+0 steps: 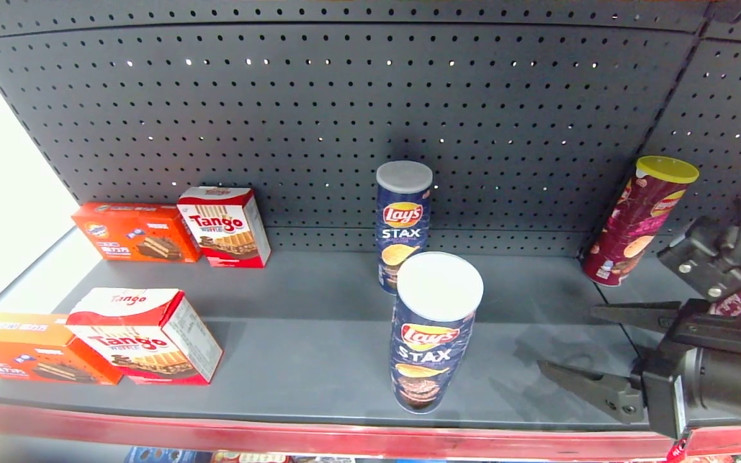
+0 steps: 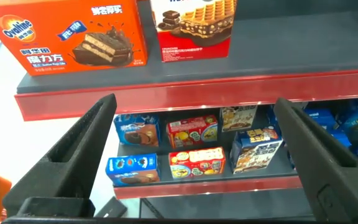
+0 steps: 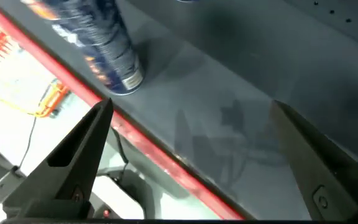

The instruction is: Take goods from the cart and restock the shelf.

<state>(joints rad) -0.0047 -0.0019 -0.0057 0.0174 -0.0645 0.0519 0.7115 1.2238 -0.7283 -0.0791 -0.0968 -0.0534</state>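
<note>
Right gripper (image 1: 567, 339) spread wide, empty, just right of front blue can (image 1: 433, 334). Second blue can (image 1: 402, 222) stands behind it. Left gripper (image 2: 194, 102) spread too, empty.

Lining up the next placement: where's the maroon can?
Head view: maroon can on the shelf's right side, near the back panel, beyond the right gripper.

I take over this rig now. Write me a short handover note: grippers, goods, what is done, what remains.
Left gripper: open, empty, in front of the shelf edge.
Right gripper: open, empty, over the shelf, right of the front blue can.
Goods on the shelf: front blue can and back blue can upright; maroon can upright, at the right; wafer boxes and orange boxes at the left.
Done: these are shelved.
Left: probably fetch more from the cart.
</note>
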